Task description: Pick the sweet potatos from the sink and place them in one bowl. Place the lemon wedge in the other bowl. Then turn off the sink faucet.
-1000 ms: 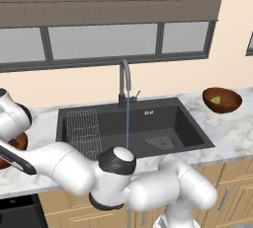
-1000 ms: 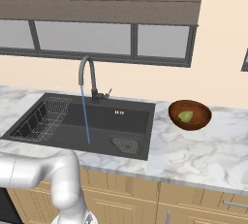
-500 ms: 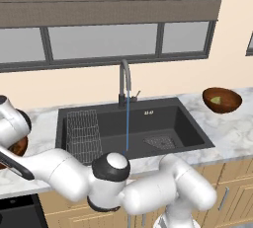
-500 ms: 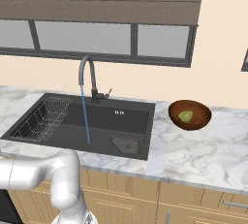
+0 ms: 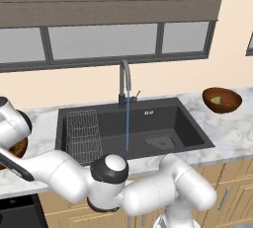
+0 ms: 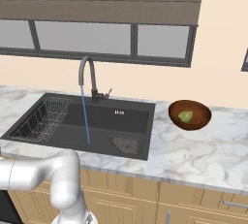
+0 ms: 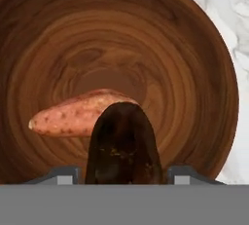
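Two sweet potatoes show in the hand view: an orange-red one lying in the wooden bowl and a dark brown one between the gripper's fingertips; whether it is clamped I cannot tell. One lemon wedge sits in a second bowl right of the sink. One faucet runs.

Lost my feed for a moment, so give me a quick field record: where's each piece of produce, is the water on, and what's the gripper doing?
orange sweet potato: lying in left wooden bowl
dark sweet potato: between the fingers of the gripper, above that bowl
lemon wedge: in right bowl, right of the sink
faucet: water running
gripper grip: cannot tell whether clamped or releasing
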Robot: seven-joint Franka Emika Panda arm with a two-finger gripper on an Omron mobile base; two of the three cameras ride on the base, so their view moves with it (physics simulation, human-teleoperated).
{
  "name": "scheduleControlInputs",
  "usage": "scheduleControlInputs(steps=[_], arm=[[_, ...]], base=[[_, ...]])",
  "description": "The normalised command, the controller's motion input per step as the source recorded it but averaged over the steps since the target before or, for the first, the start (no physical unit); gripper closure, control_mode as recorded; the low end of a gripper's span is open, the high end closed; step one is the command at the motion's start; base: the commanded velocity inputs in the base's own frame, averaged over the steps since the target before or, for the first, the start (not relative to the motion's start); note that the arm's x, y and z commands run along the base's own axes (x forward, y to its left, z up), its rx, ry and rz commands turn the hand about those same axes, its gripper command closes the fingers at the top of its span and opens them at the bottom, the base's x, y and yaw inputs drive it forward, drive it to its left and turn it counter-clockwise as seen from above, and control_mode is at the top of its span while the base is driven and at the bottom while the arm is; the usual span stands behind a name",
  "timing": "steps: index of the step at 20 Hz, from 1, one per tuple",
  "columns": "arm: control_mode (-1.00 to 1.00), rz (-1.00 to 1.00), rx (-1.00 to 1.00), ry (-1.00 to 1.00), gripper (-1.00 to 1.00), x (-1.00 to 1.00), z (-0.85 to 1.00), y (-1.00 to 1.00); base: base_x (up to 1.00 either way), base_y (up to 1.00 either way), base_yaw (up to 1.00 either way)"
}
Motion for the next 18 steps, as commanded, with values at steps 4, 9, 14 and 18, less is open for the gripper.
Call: scheduleControlInputs(steps=[4, 9, 14, 18], arm=[[-1.00, 0.00, 0.02, -0.05, -1.00, 0.00, 0.07, -0.10], [-1.00, 0.00, 0.09, -0.07, -1.00, -0.14, 0.60, -0.44], [-1.00, -0.01, 0.02, 0.00, -1.00, -0.57, 0.26, -1.00], [-1.00, 0.00, 0.01, -0.02, -1.00, -0.60, 0.09, -1.00]], base=[[0.00, 0.00, 0.00], [0.00, 0.00, 0.00], [0.00, 0.00, 0.00], [0.00, 0.00, 0.00]])
